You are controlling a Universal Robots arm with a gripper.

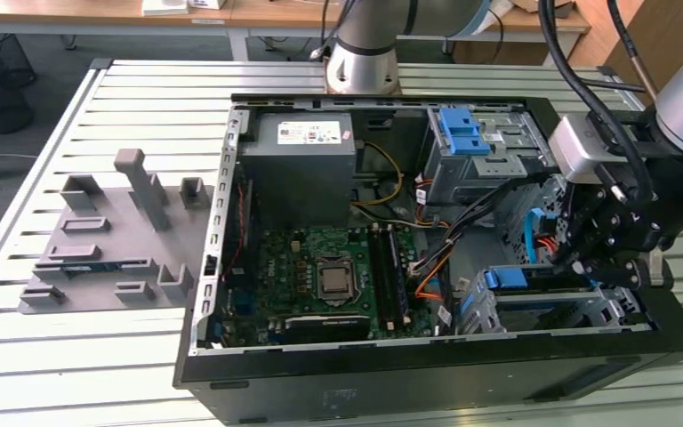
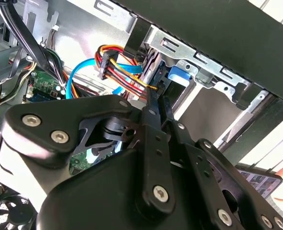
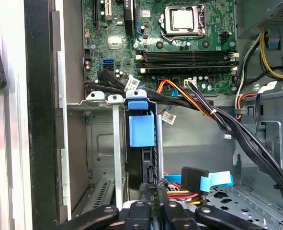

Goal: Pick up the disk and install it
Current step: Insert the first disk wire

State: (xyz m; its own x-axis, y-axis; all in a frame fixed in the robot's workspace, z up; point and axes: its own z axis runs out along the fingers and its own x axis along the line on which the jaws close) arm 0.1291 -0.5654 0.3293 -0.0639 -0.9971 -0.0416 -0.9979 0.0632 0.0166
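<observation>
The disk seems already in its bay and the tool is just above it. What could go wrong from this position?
1. The cable bundle crosses close beside the disk, whose blue handle tab stands up in the metal bay; the tool might snag a wire.
2. The orange and blue cables hang near the tool in the exterior view and could get pinched against the bay wall.

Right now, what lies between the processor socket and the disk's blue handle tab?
In the first wrist view: the memory slots, then a bundle of black and orange cables nearer the disk.
</observation>
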